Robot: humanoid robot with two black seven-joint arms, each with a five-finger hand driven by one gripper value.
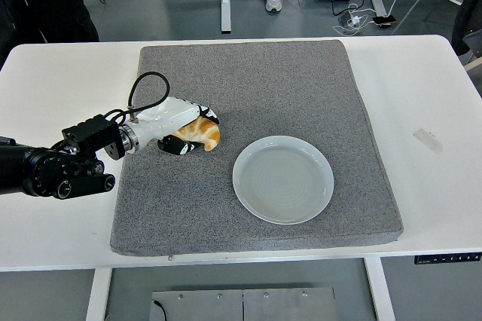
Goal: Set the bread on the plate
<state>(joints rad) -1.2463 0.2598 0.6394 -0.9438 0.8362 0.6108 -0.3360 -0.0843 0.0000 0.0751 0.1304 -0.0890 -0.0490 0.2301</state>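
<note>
Fingers of the left hand (181, 121) clasped the golden crescent bread roll (200, 133); light, soft, crushable, best cradled mid-body.

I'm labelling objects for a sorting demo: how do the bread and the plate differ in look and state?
The bread is golden-brown, curved and lumpy; the plate is pale grey, round and smooth. The bread is the smaller of the two. The left hand has its fingers closed around the bread, while the plate lies untouched and empty. Both rest on the grey mat.
</note>
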